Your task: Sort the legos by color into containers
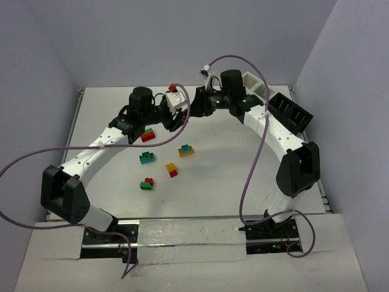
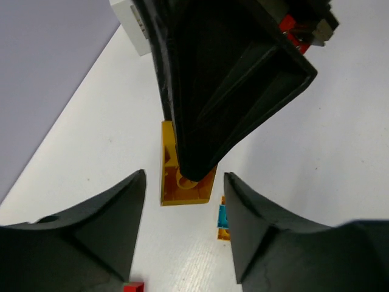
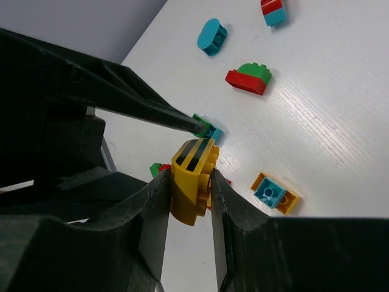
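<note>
left claw near right claw, far centre | legos scattered mid-table | containers far right

The top camera sits high behind the arm bases, looking down over the counter. Each wrist camera stares closely past its own jaws; both catch the yellow brick between the right jaws and the orange-and-teal brick nearby.

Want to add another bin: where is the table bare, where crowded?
Bare: the near table strip between the green-red brick and the arm bases; also between the yellow-teal brick and right arm. Crowded: far middle, where left gripper meets right gripper; bins far right.
</note>
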Robot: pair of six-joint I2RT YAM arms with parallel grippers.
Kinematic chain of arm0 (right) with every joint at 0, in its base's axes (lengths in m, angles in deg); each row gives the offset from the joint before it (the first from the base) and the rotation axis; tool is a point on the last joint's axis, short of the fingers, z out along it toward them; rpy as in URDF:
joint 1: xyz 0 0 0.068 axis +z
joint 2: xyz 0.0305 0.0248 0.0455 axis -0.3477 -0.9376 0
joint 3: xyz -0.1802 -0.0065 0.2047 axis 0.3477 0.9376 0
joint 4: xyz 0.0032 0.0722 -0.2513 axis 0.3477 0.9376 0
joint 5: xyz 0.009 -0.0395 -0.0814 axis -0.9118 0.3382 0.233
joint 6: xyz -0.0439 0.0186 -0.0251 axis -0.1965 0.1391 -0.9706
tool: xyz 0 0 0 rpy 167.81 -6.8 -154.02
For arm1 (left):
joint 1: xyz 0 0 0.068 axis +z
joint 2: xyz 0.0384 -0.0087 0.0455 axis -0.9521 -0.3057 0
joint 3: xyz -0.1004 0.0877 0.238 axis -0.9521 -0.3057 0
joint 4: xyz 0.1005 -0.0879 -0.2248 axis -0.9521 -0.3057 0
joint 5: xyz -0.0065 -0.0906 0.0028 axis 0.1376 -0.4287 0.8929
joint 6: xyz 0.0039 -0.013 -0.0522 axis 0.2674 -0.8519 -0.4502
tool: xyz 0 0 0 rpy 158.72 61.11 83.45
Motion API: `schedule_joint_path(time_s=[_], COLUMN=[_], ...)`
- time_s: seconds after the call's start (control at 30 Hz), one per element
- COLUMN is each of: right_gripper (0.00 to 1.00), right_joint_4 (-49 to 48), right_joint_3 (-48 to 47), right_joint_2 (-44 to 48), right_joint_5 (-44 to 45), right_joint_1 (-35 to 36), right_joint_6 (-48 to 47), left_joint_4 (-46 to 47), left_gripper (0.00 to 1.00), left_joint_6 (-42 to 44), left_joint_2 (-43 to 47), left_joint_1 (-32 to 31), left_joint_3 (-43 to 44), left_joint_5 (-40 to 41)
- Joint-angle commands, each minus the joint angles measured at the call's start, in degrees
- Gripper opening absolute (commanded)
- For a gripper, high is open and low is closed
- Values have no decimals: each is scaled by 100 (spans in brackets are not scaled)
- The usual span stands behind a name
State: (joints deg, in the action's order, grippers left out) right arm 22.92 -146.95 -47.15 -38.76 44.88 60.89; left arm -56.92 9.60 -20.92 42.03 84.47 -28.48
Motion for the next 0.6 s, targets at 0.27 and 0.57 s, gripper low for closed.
schedule_joint_path(time_s=[0.27, 0.57], right_gripper=[0, 0], right_joint_4=[-305, -606], right_joint_3=[-856, -1995], right_joint_2=[-356, -1688], right_joint_5=[2021, 2626], right_joint_1=[-2023, -2762], right_joint_6=[-993, -1619], left_joint_4=[-90, 242], left_gripper=[99, 99], left_joint_6=[-2351, -2756], left_joint_2=[254, 124], left_joint_1=[716, 909], left_joint_3=[361, 326], left_joint_5=[717, 486])
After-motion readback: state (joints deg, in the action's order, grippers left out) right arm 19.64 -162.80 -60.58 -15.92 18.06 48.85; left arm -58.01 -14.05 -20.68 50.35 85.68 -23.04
